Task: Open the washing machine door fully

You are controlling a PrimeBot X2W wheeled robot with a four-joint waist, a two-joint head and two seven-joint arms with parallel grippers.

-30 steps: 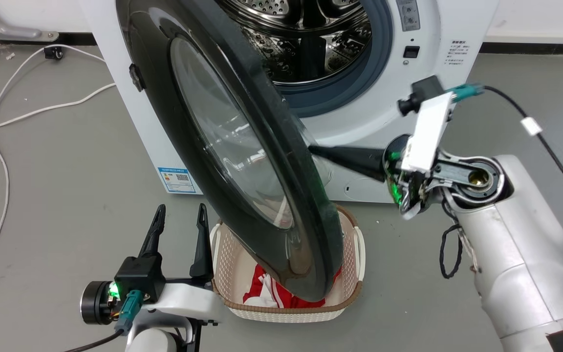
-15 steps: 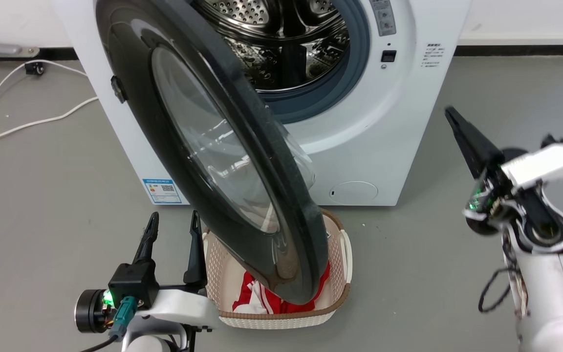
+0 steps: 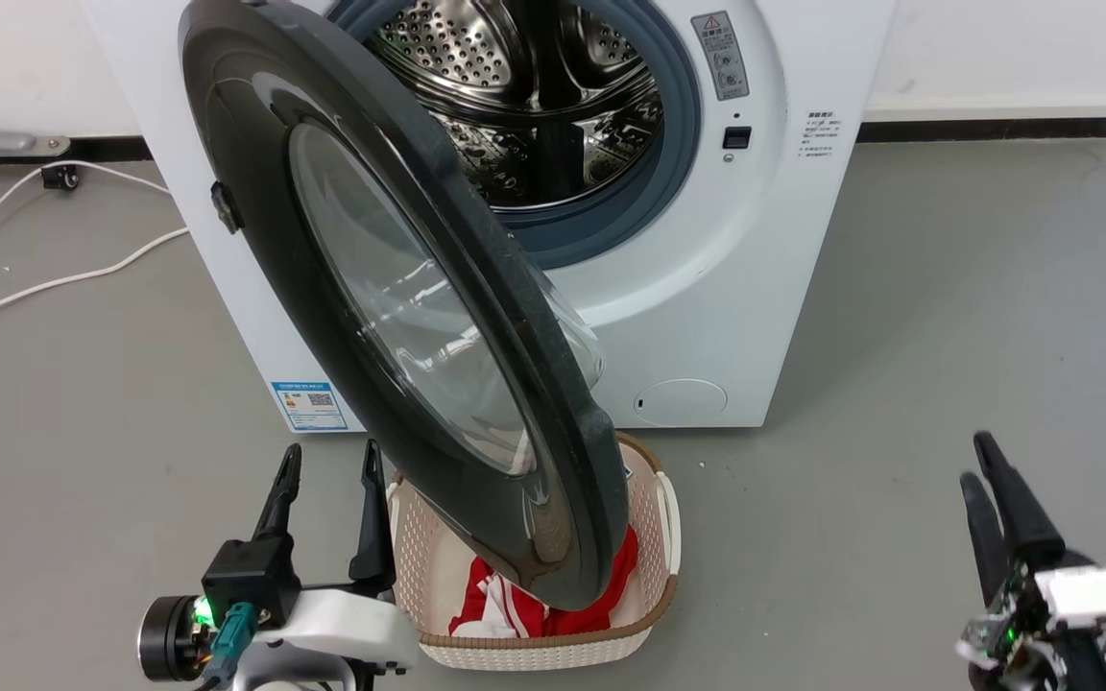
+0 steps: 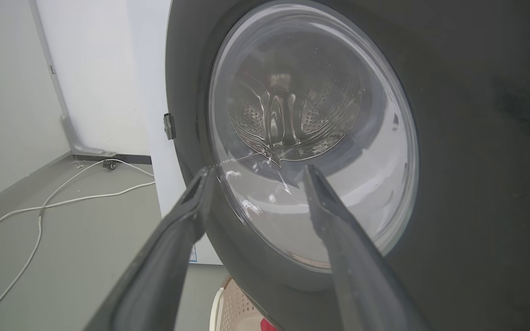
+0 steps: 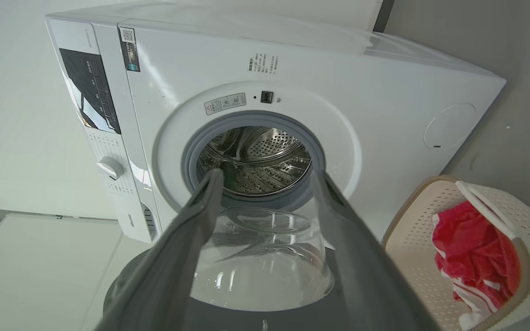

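The white washing machine (image 3: 755,288) stands at the top of the head view with its steel drum (image 3: 534,96) exposed. The washing machine door (image 3: 260,221), black-rimmed with a clear glass bowl, hangs from the left side and juts out toward me, edge-on. My left gripper (image 3: 330,451) is open at the lower left, just outside the door's outer face and apart from it. In the left wrist view that gripper (image 4: 256,170) frames the door (image 4: 476,138). My right gripper (image 3: 973,459) is open at the lower right, far from the door. The right wrist view shows its spread fingers (image 5: 357,257) and the glass bowl (image 5: 260,262).
A beige laundry basket (image 3: 534,648) with a red and white cloth (image 3: 515,605) sits on the floor under the door's lower edge, beside my left gripper. A white cable (image 3: 35,288) lies on the grey floor at the left. Open floor stretches right of the machine.
My right arm has pulled away from behind the door and dropped back to the lower right. The camera has shifted. The door's angle and my left gripper look unchanged.
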